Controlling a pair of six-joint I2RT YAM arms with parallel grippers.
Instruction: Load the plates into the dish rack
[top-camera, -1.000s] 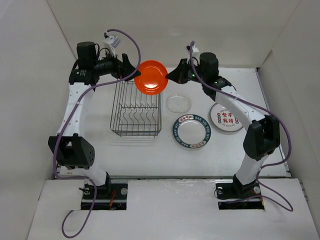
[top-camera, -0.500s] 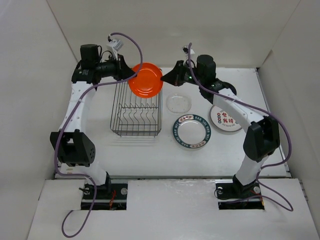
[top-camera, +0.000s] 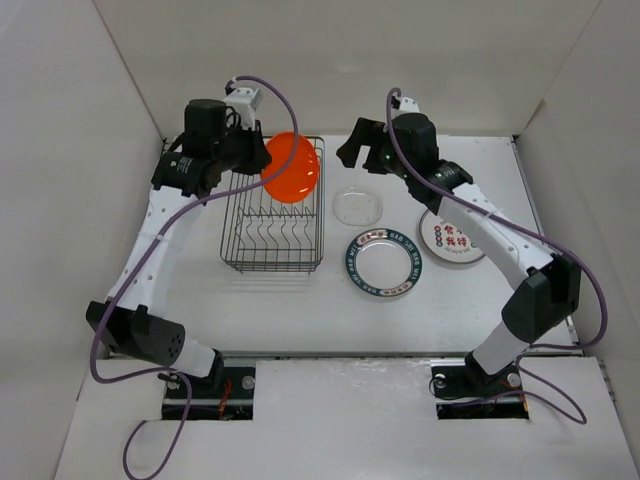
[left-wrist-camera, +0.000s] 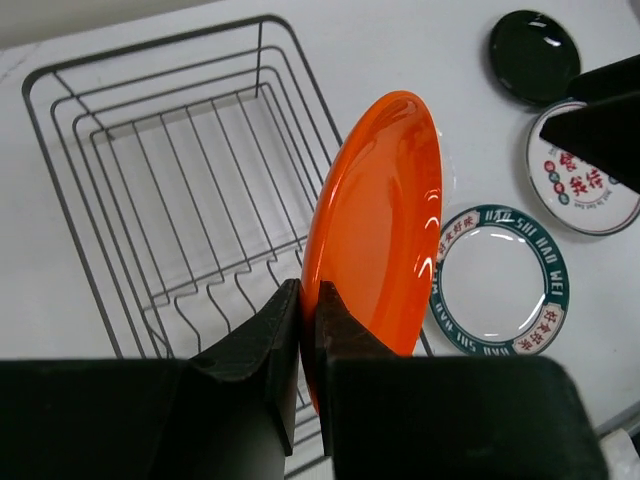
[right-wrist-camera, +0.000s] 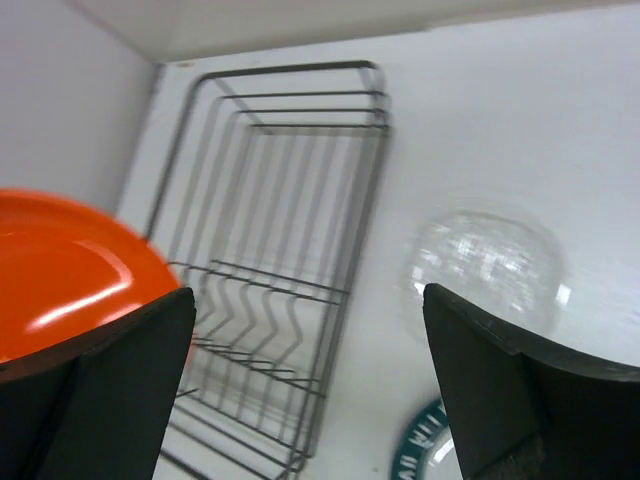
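One plate was off the table in the top view: the small orange plate (top-camera: 293, 167). The left gripper (top-camera: 262, 160) pinched it at the rim and held it tilted on edge over the far end of the dish rack (top-camera: 270, 268). Whether it touched the wires could not be told. The right gripper (top-camera: 350, 150) hung just beside it, apart from the plate. The clear plate (top-camera: 358, 206), the teal-rimmed plate (top-camera: 384, 264) and the grey-rimmed plate (top-camera: 447, 236) lay flat to the right of the rack.

The left wrist view showed the left gripper's fingers (left-wrist-camera: 272, 330) pressed on either face of the orange plate's (left-wrist-camera: 380, 220) lower edge. The plate stood nearly upright above the rack's (left-wrist-camera: 150, 44) right side. The black plate (left-wrist-camera: 533, 43) lay beyond the grey-rimmed one.

In the right wrist view the right gripper (right-wrist-camera: 307, 292) was spread wide and held nothing. The orange plate (right-wrist-camera: 60, 265) was at the left, with the rack below and the clear plate (right-wrist-camera: 485, 265) to the right.
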